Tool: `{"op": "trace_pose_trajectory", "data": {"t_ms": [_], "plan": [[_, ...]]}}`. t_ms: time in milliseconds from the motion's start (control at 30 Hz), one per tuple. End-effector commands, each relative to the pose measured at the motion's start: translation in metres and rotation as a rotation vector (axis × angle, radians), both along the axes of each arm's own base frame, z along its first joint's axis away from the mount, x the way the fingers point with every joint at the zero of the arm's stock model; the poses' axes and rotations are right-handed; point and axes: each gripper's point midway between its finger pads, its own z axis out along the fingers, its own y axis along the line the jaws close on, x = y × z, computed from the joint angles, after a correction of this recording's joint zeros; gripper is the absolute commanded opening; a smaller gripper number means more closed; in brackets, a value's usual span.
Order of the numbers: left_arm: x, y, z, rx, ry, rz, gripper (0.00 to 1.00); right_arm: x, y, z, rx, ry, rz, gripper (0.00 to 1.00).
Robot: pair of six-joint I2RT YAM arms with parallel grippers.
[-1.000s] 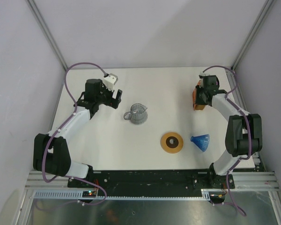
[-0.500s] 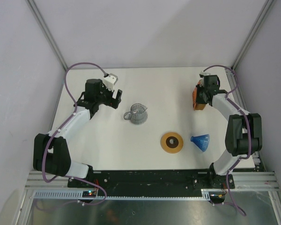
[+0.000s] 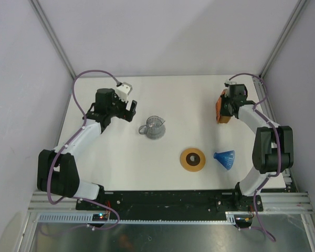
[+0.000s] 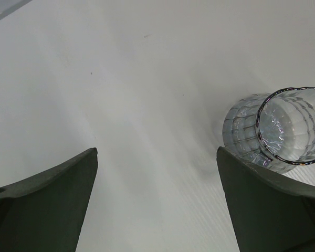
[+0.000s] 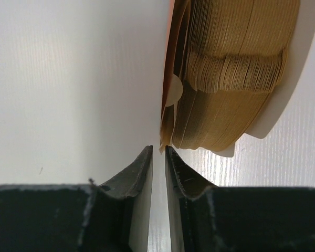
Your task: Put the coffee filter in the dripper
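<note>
My right end effector (image 5: 158, 151), jaws nearly closed — whether pinching paper I cannot tell — faces the coffee filter (image 5: 169, 123), outermost leaf of the stack (image 5: 236, 68), edge-on at twelve o'clock. The dripper (image 3: 225, 158) sits at six o'clock from it in the top view, nearer this arm than my open left end effector (image 4: 156, 157).

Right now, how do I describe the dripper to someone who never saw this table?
Start at the white table, near the right arm's base. Two small things sit there: a flat brown ring and, right of it, the dripper. It alone is a blue, translucent cone.
</note>
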Motion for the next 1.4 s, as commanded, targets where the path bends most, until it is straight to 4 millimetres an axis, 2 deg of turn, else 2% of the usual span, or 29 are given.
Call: {"op": "trace_pose_trajectory", "data": {"t_ms": [0, 500, 767, 1100, 1267, 1367], "plan": [[0.004, -0.001, 0.013, -0.01, -0.04, -0.013, 1.0, 0.01, 0.003, 0.002, 0.021, -0.034, 0.023, 0.2], [0.004, -0.001, 0.011, -0.009, -0.036, -0.017, 1.0, 0.016, 0.001, -0.004, -0.001, -0.017, 0.012, 0.18], [0.002, -0.003, 0.011, -0.017, -0.033, -0.028, 1.0, 0.018, -0.003, 0.003, -0.018, -0.032, 0.0, 0.12], [0.001, -0.004, 0.011, -0.019, -0.035, -0.03, 1.0, 0.024, -0.003, 0.015, -0.015, -0.067, -0.006, 0.12], [0.001, -0.003, 0.012, -0.017, -0.036, -0.029, 1.0, 0.025, -0.002, 0.015, -0.012, -0.065, -0.001, 0.17], [0.001, -0.003, 0.012, -0.016, -0.039, -0.029, 1.0, 0.026, -0.003, 0.014, -0.012, -0.061, -0.001, 0.13]]}}
